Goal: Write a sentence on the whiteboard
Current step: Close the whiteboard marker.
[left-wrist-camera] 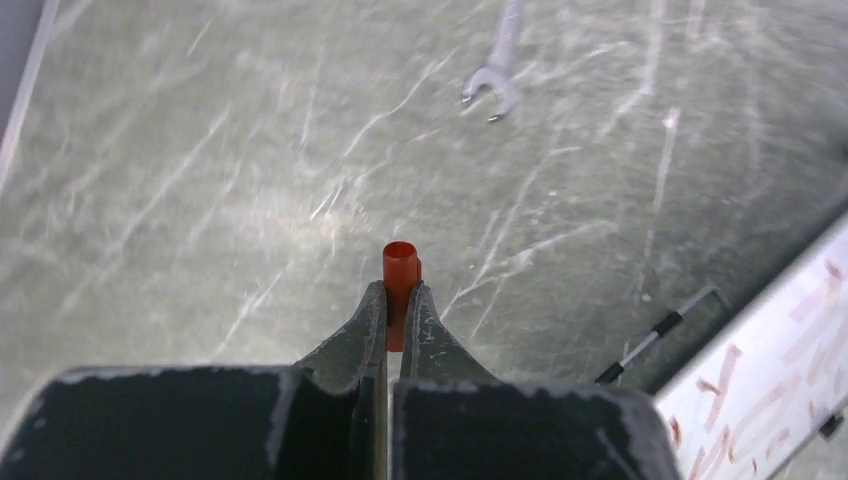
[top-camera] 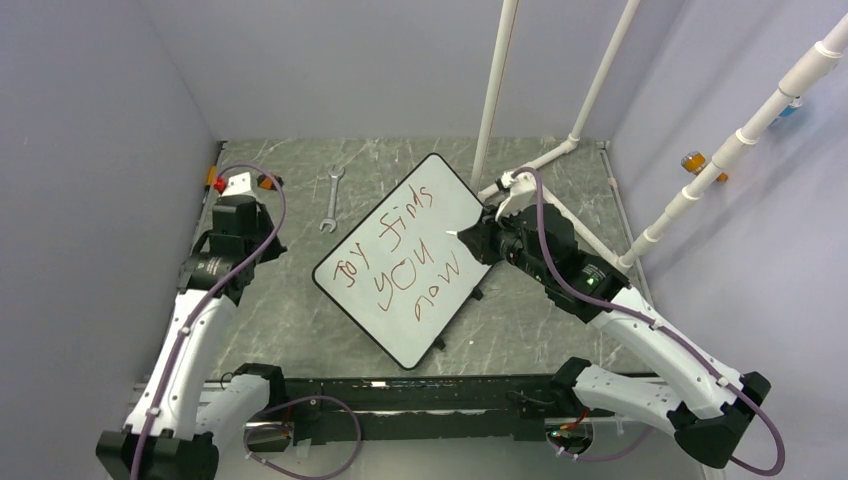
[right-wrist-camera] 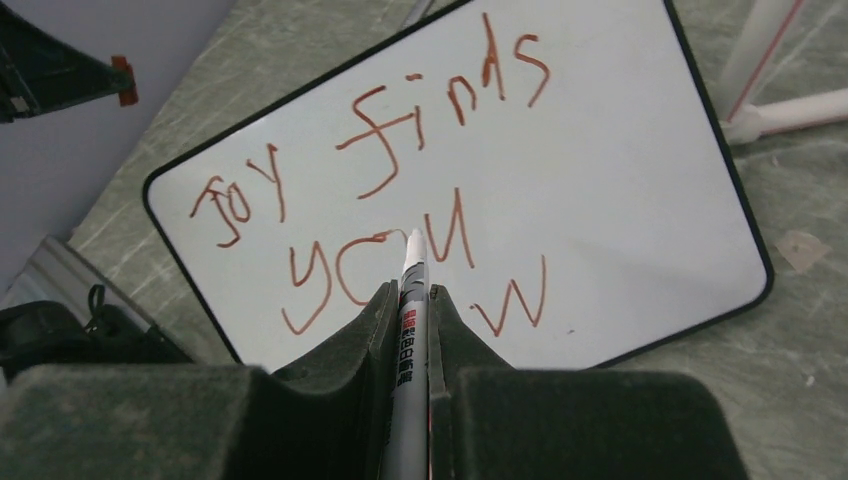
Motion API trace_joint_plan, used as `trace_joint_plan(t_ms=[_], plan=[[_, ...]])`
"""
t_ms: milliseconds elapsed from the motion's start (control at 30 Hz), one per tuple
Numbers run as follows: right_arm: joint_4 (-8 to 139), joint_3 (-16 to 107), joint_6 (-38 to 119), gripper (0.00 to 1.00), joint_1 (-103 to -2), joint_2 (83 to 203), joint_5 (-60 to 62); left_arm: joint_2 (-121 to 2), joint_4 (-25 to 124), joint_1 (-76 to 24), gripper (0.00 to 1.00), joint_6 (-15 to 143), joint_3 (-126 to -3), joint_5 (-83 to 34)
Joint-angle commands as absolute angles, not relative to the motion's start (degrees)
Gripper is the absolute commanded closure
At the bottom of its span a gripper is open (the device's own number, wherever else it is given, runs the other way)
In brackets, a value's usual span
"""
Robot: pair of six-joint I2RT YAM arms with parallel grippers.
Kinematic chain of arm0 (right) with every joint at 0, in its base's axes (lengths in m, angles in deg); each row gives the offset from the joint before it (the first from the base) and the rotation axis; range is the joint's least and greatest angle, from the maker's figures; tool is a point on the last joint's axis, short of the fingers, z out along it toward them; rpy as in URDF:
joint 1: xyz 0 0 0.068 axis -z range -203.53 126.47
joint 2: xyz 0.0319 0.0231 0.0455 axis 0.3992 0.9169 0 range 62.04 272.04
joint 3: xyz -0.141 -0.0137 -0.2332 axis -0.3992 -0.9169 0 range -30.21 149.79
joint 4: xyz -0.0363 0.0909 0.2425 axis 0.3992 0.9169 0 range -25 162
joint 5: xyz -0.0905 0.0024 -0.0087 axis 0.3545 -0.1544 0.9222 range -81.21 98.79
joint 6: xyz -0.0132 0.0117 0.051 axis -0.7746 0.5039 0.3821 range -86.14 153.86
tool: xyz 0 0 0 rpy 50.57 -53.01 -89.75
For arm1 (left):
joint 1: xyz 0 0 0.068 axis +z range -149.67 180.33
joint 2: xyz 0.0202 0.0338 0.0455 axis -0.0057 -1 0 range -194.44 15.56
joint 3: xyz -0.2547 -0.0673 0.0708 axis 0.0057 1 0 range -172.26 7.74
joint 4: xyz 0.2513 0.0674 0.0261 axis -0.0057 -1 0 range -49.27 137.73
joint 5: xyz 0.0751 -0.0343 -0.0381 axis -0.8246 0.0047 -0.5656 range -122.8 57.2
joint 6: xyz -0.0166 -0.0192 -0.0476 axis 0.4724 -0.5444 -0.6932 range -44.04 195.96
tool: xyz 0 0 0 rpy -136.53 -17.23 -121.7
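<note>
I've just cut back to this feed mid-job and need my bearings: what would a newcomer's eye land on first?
The whiteboard lies askew mid-table, carrying the sentence "Joy finds you now" in reddish strokes. The right gripper, by the board's right edge, is shut on a marker. The left gripper, off to the board's left, pinches a red cap. A wrench lies farther back.

Left arm (top-camera: 195, 325) reaches forward along the left side; the left gripper (left-wrist-camera: 397, 300) is closed on a red cap (left-wrist-camera: 399, 262). Right arm (top-camera: 640, 320) bends inward toward centre; the right gripper (right-wrist-camera: 410, 300) is clamped on a white marker (right-wrist-camera: 408, 350), tip pointing ahead.
</note>
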State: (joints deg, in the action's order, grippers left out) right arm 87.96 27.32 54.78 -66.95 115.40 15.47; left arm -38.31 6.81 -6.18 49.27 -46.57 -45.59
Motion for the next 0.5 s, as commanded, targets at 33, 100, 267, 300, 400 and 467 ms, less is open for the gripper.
trace_joint_plan(t_ms=[33, 100, 267, 300, 400, 467], plan=[[87.0, 34.2, 52.3, 1.00, -66.8, 117.7, 5.3, -34.1, 11.6, -6.0, 1.00, 68.6, -51.5, -29.6], [87.3, 36.3, 51.8, 1.00, -66.8, 118.7, 1.3, -33.6, 12.1, -6.0, 1.00, 71.3, -53.1, -21.5], [86.4, 39.4, 50.9, 1.00, -66.8, 120.5, -10.1, -33.2, 13.5, -6.4, 1.00, 78.7, -55.1, -7.6], [86.0, 39.8, 50.6, 1.00, -66.8, 120.7, -11.4, -33.4, 13.9, -6.8, 1.00, 79.3, -55.4, -4.5], [84.9, 40.8, 49.8, 1.00, -66.7, 121.5, -14.4, -34.3, 17.1, -9.4, 1.00, 80.8, -54.9, 5.3], [84.0, 41.4, 49.6, 1.00, -66.7, 122.4, -17.0, -35.8, 19.3, -11.3, 1.00, 82.0, -54.9, 11.6]])
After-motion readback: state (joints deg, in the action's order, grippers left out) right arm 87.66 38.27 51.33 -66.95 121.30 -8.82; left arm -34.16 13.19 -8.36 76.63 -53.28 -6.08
